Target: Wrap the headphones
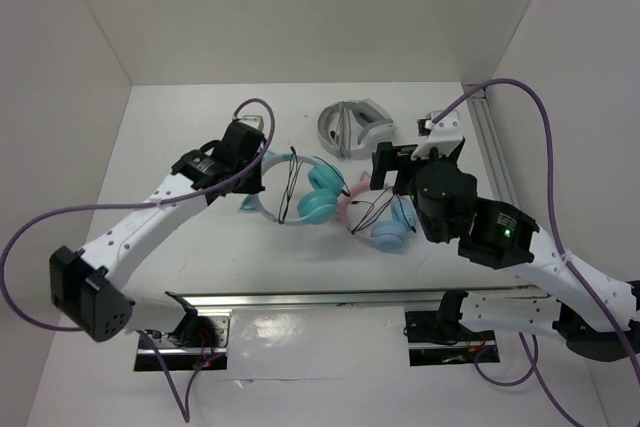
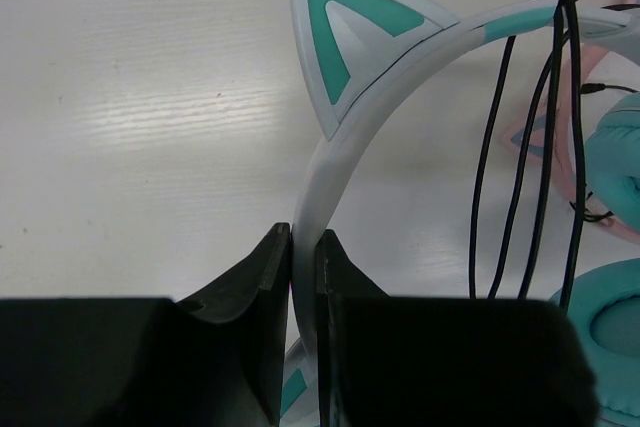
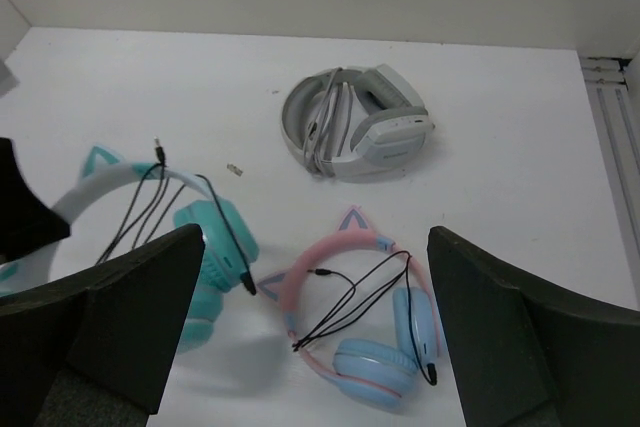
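The teal headphones (image 1: 318,195) hang above the table's middle, with the whitish headband to the left and both ear cups to the right. Their thin black cable (image 1: 290,187) is looped several times across the headband. My left gripper (image 1: 255,169) is shut on the headband; in the left wrist view the fingers (image 2: 270,277) pinch the white band (image 2: 345,147) just below a cat ear (image 2: 345,32), with the cable strands (image 2: 520,177) hanging to the right. My right gripper (image 1: 405,162) is open and empty, held above the table. In the right wrist view it (image 3: 315,237) frames the pink-and-blue headphones.
Pink-and-blue cat-ear headphones (image 1: 385,222) with a loose black cable lie right of the teal pair, under my right gripper, and show in the right wrist view (image 3: 370,357). Grey-white folded headphones (image 1: 355,127) sit behind. A metal rail (image 1: 495,147) runs along the right wall.
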Controlling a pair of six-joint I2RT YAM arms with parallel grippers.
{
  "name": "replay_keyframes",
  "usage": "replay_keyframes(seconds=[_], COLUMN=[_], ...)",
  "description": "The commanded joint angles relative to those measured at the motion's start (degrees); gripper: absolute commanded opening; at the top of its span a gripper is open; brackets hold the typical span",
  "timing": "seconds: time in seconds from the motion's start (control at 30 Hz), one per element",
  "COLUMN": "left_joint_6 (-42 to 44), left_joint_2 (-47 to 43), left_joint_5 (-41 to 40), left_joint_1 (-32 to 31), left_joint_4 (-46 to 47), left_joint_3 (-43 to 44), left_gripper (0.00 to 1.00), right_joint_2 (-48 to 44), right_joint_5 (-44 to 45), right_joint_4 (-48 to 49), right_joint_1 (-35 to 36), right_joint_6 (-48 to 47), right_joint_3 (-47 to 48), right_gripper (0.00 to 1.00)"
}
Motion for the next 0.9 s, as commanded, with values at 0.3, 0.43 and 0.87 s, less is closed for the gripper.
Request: replay_keyframes(seconds=[0.3, 0.43, 0.87], left_joint_6=[-0.9, -0.9, -4.3], left_joint_2=[10.1, 10.1, 19.9], left_joint_5=[2.0, 1.4, 0.4], left_joint_1=[3.8, 6.8, 13.3], left_joint_4=[9.9, 11.7, 31.3], left_joint_3=[9.8, 7.2, -7.3], left_gripper=[0.00, 0.00, 0.00], right_joint_2=[-4.7, -4.7, -4.1], right_joint_5=[1.4, 0.8, -2.2], right_joint_4=[-6.4, -5.8, -2.3], right_joint_1=[-0.2, -0.2, -0.2], right_joint_6=[3.6, 3.6, 3.1], right_joint_3=[4.4, 3.3, -1.8], right_gripper=[1.00, 1.00, 1.00])
